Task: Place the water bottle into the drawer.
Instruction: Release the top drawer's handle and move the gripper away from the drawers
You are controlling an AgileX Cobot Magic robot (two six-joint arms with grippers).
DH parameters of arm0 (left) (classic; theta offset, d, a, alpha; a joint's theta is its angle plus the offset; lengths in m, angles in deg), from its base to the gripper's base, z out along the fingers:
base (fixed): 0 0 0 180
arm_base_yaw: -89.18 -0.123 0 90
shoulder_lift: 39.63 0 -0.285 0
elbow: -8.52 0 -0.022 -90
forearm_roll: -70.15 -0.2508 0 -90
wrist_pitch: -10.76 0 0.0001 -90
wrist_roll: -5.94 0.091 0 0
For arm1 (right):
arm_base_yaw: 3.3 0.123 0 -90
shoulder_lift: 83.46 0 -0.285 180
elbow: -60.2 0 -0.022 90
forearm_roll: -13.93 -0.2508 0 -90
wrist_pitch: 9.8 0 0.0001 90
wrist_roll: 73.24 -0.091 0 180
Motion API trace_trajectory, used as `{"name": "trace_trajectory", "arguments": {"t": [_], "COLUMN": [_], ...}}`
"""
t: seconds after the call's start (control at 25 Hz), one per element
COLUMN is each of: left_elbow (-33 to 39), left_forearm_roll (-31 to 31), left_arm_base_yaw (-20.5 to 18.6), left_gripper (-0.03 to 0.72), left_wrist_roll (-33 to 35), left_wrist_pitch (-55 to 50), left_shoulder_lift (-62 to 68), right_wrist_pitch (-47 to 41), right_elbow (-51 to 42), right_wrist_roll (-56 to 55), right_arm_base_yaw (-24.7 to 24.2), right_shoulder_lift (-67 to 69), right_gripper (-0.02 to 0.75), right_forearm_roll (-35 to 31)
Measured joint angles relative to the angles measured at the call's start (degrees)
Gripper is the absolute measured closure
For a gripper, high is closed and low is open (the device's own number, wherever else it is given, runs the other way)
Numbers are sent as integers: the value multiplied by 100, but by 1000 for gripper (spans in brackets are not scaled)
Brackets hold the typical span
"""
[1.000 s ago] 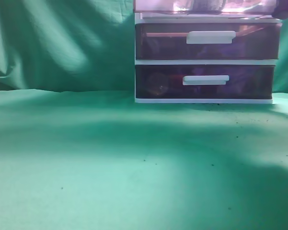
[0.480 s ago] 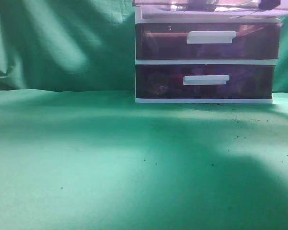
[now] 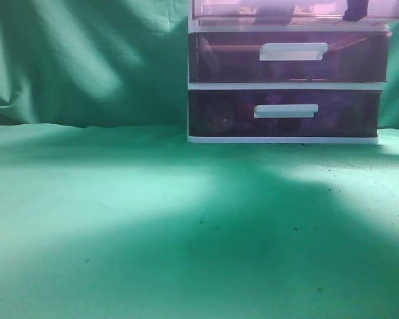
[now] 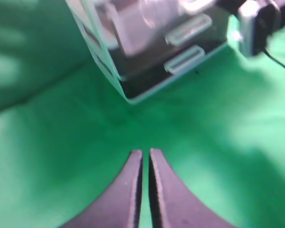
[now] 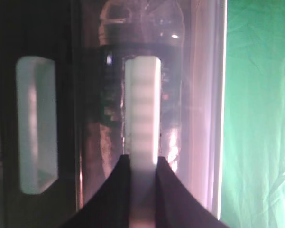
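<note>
The drawer (image 3: 285, 9), translucent reddish-purple, sits at the top of the white-framed unit (image 3: 285, 86), cut off by the frame's upper edge. In the right wrist view my right gripper (image 5: 142, 159) is shut on the drawer's white bar handle (image 5: 142, 95). The clear water bottle (image 5: 147, 23) lies inside, seen through the drawer front (image 5: 204, 95). A dark part of the right gripper (image 3: 355, 8) shows in the exterior view. My left gripper (image 4: 145, 153) is shut and empty, above the green cloth, away from the unit (image 4: 147, 71).
Two darker purple drawers with white handles (image 3: 293, 51) (image 3: 285, 111) sit below the top one. Green cloth (image 3: 153, 219) covers the table and hangs behind. The right arm (image 4: 256, 23) and a cable show beside the unit in the left wrist view.
The top drawer has slid back toward the unit's frame with the right gripper on its handle. The gripper's dark part has shifted left. The shadow on the cloth has moved.
</note>
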Motion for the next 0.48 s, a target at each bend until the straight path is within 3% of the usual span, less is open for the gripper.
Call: {"name": "trace_trajectory", "arguments": {"t": [0.28, 0.48], "left_elbow": [1836, 2175], "left_forearm_roll": [236, 271], "left_arm_base_yaw": [0, 0], "left_gripper": [688, 688], "left_wrist_roll": [-912, -1124], "left_wrist_pitch": [258, 276], "left_shoulder_lift": [-1507, -1841], "right_wrist_pitch": [-112, -182], "right_elbow": [835, 1223], "right_wrist_roll": [0, 0], "right_arm_base_yaw": [-102, -112], "right_shoulder_lift": [643, 929], "right_gripper": [638, 638], "right_forearm_roll": [163, 152]}}
